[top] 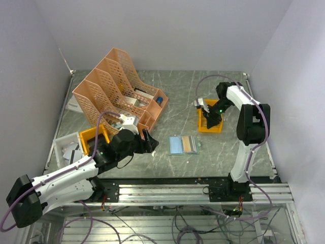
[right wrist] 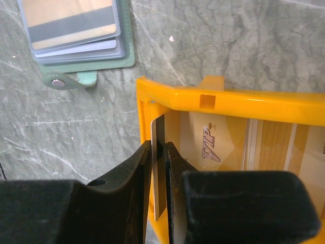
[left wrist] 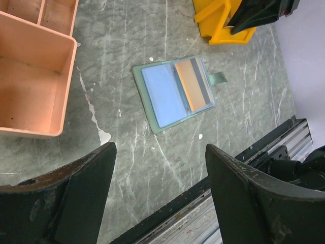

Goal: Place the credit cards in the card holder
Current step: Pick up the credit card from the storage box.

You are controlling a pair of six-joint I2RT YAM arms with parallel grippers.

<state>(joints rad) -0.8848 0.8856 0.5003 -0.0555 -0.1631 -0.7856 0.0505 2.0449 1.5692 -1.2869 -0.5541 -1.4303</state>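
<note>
Edgewise, a credit card (right wrist: 158, 133) stands ungripped between the right fingers (right wrist: 124, 203); left fingers (left wrist: 76, 203) spread wide

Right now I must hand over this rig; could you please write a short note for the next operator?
Left gripper: open, empty, above the table near the card holder.
Right gripper: part open around one credit card, on edge at the yellow bin's wall.
Done: card holder lies open; a striped card sits in one sleeve.
Left to do: grip that card, bring it over and slot it; more cards lie in the bin.
</note>
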